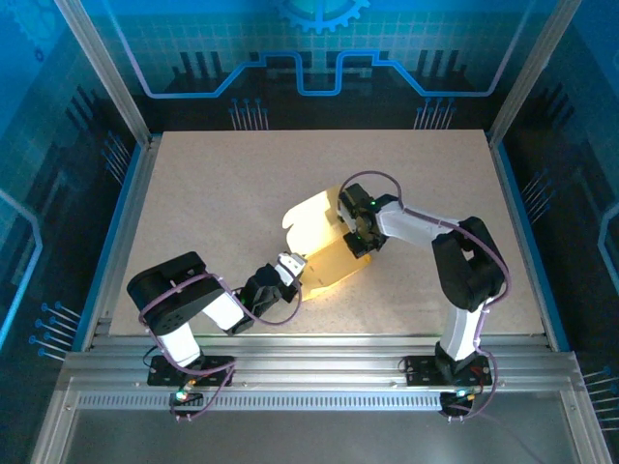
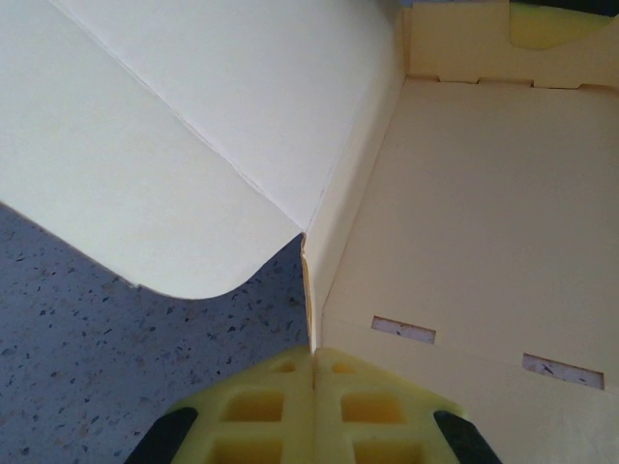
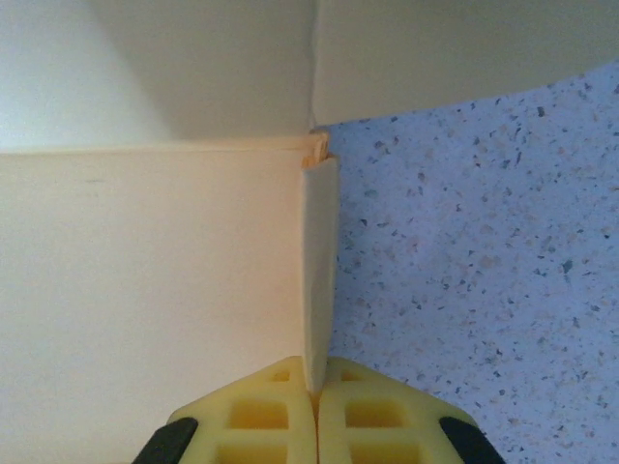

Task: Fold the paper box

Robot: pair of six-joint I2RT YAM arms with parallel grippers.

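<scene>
Paper box (image 1: 329, 271) is sitting partly formed on the table (image 1: 213, 193), a little toward 5 o'clock of its centre, with both arms reaching in on it. The left gripper (image 1: 293, 267) is meeting it at its 8 o'clock side and the right gripper (image 1: 356, 235) at its 1 o'clock side.

In the left wrist view the left gripper (image 2: 314, 360) is closed tight, its yellow fingers (image 2: 253, 406) pinching the bottom end of an upright wall (image 2: 353, 193) right at a corner of the box (image 2: 474, 222). To 3 o'clock of that wall the base panel is lying flat, and two slots (image 2: 403, 330) near its close edge are showing empty. To 10 o'clock a big rounded flap (image 2: 145, 174) is spreading out over the table.

In the right wrist view the right gripper (image 3: 316, 389) is likewise shut, nipping the edge of a thin standing strip of card (image 3: 319, 271) at another corner, with a panel of the box (image 3: 145, 290) running off toward 9 o'clock.

By my reading the fold is roughly midway: walls are coming up at two corners and creases are taking shape, but the slots are waiting for tabs, the rounded flap (image 1: 309, 220) is lying open toward 11 o'clock, and nothing is locked. Raising the remaining sides, tucking tabs and closing the lid are all remaining.
</scene>
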